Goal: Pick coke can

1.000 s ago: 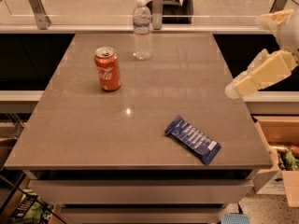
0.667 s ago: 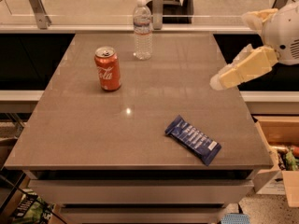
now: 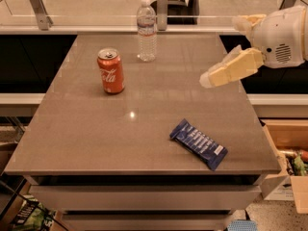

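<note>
The coke can [image 3: 110,71] stands upright on the left part of the grey table [image 3: 96,129]; it is red-orange with white script and a silver top. My gripper [image 3: 211,79] comes in from the right edge, over the table's right side at about the can's depth. It is well to the right of the can and touches nothing. Its cream-coloured fingers [image 3: 231,69] point left toward the table's middle.
A clear plastic water bottle [image 3: 146,30] stands behind and right of the can. A blue snack bar wrapper [image 3: 198,143] lies flat near the front right. A glass rail with metal posts [image 3: 38,1] runs behind the table. A cardboard box [image 3: 288,148] sits at the lower right.
My gripper has moved left, from beyond the table's right edge to over its right side. The can, bottle and wrapper have not moved.
</note>
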Controlling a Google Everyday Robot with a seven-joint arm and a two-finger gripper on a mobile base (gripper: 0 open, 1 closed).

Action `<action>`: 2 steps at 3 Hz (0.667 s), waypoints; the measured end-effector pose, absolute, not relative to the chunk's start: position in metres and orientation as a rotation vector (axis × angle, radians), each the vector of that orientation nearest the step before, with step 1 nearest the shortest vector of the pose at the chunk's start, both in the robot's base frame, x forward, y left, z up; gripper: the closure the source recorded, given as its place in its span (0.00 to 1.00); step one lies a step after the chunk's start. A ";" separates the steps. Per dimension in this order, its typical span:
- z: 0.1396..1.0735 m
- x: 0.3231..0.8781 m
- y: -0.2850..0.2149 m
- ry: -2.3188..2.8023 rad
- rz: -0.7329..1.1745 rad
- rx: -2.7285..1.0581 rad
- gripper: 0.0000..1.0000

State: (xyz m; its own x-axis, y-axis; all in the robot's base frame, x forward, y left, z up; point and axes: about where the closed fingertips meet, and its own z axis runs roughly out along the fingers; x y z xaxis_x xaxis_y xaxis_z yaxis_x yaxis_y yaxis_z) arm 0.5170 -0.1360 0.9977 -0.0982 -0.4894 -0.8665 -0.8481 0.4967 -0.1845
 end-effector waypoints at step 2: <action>0.983 0.532 -0.117 1.692 0.489 -1.092 0.00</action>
